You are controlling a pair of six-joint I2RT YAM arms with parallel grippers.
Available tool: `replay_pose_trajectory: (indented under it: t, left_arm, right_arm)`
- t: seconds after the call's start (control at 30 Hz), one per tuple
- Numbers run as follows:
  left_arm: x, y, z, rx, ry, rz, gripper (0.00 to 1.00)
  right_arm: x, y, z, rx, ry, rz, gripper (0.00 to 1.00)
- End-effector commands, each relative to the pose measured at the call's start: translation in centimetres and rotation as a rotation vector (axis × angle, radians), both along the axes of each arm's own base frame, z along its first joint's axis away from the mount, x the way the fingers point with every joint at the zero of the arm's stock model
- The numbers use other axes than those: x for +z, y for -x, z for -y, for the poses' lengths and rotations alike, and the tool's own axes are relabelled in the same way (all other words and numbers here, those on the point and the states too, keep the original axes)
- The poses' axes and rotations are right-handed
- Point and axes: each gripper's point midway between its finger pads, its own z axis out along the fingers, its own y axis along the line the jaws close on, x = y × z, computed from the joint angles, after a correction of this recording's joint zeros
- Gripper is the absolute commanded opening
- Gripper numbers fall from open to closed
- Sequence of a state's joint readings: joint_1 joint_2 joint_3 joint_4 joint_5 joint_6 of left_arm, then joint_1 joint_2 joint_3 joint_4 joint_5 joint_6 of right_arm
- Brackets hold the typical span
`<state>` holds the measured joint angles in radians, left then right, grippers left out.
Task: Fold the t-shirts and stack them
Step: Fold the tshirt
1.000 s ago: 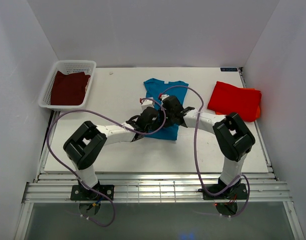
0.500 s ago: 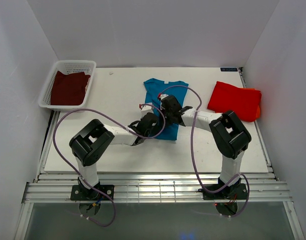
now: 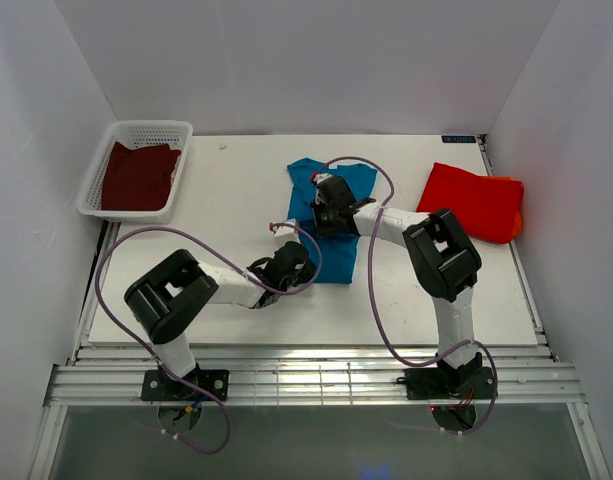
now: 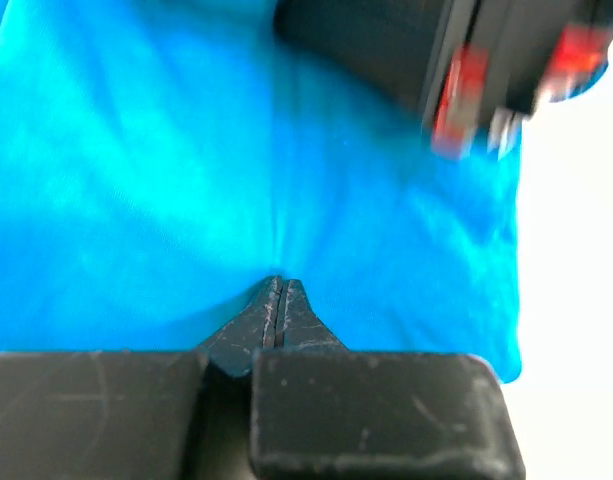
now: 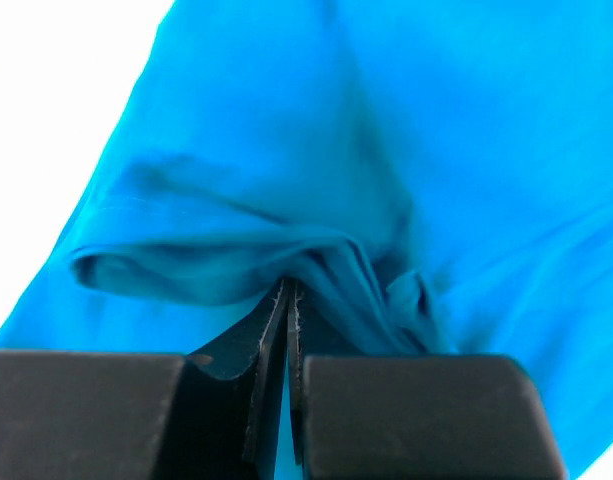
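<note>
The teal-blue t-shirt lies partly folded at the table's middle, collar toward the far side. My left gripper is at its near left edge, jaws shut, with the cloth puckering at the tips. My right gripper is over the shirt's upper left part, shut on a raised fold of teal cloth at its tips. The red-orange t-shirt lies folded at the right. The dark maroon t-shirt lies in the basket.
A white mesh basket stands at the far left corner. White walls close the back and both sides. The right wrist's black body shows at the top of the left wrist view. Purple cables loop over both arms.
My left gripper has moved toward the near left along the teal shirt. My right gripper has moved farther away and left, toward the collar, drawing cloth with it.
</note>
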<state>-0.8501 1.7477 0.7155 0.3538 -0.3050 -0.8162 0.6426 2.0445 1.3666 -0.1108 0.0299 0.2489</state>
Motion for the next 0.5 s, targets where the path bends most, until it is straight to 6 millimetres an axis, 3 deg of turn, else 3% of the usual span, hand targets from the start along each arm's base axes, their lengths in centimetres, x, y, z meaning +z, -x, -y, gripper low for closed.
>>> replay_pose_trajectory:
  t: [0.0, 0.07, 0.2, 0.3, 0.37, 0.4, 0.47]
  left_arm:
    - [-4.8, 5.2, -3.7, -0.026, -0.156, -0.164, 0.00]
    - [-5.0, 5.9, -3.9, -0.027, -0.150, -0.177, 0.00]
    - [-5.6, 7.1, -3.3, -0.047, -0.160, -0.187, 0.00]
    - [-6.0, 7.6, -2.5, -0.065, -0.167, -0.194, 0.00]
    - [-6.0, 7.8, -2.0, -0.077, -0.168, -0.189, 0.00]
    - [-5.6, 7.9, -1.3, -0.089, -0.160, -0.179, 0.00]
    - [-5.1, 8.0, -0.8, -0.101, -0.157, -0.167, 0.00]
  right_arm:
    - [1.0, -3.6, 1.6, -0.042, 0.059, 0.079, 0.08]
    - [2.0, -4.8, 2.4, -0.063, 0.086, 0.103, 0.08]
    - [6.1, -8.4, 3.2, -0.098, 0.105, 0.197, 0.08]
    - [8.9, -9.8, 3.9, -0.112, 0.115, 0.254, 0.08]
    - [10.1, -9.7, 4.0, -0.109, 0.112, 0.278, 0.08]
    - [11.6, -9.4, 4.1, -0.108, 0.089, 0.301, 0.08]
    - [11.8, -8.2, 4.3, -0.101, 0.070, 0.289, 0.08]
